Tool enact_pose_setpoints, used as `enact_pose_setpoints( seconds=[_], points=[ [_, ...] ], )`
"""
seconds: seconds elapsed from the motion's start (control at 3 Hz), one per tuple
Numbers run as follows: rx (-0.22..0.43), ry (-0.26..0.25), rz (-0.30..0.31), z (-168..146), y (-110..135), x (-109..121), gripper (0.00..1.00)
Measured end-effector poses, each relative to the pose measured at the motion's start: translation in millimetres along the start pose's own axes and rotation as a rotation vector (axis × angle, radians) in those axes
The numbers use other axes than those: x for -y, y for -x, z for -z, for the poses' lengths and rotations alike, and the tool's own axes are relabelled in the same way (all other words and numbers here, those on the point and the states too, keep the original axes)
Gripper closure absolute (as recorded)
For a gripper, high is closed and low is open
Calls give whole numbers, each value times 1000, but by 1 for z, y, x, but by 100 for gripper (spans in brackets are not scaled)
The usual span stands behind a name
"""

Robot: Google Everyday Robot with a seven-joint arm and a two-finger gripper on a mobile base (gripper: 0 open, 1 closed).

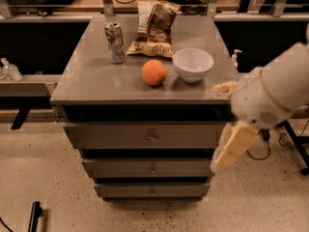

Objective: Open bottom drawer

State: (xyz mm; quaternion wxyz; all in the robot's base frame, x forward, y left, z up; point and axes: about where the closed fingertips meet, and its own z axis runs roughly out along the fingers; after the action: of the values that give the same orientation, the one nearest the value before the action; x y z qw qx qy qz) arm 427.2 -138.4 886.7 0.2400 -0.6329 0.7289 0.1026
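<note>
Hanging off the cabinet's right front corner, the claw (231,149) shows as a pale, cream-coloured smear pointing down and to the left. It overlaps the right ends of the top drawer (145,136) and the middle drawer (145,167). It is released, but I cannot tell whether it touches the cabinet or merely sits in front of it. The white arm (273,95) behind it is bulky, cut off by the right edge, and hides the cabinet's right front corner.

The bottom drawer (145,191) is the lowest and narrowest of the three grey fronts, close to the speckled floor (58,187). Its small round knob (152,192) sits at the centre and is barely legible. The front looks pushed in, with none of its inside showing. A dark band separates it from the middle drawer, and the claw's tip is above it and to the right, apart from the knob.

On the grey worktop (91,81) stand a drinks can (115,42), a crumpled snack bag (154,28) whose print is unreadable, an orange (154,72) and a white bowl (193,64) just beside the orange. A clear bottle (9,70) at the left edge is partly cut off.
</note>
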Motion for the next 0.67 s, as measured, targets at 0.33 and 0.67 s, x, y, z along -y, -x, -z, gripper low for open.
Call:
enact_pose_setpoints(
  seconds=[0.33,0.67],
  points=[
    [194,49,9,-67,7,-43,0],
    [268,34,13,-87,16,-65,0]
  ],
)
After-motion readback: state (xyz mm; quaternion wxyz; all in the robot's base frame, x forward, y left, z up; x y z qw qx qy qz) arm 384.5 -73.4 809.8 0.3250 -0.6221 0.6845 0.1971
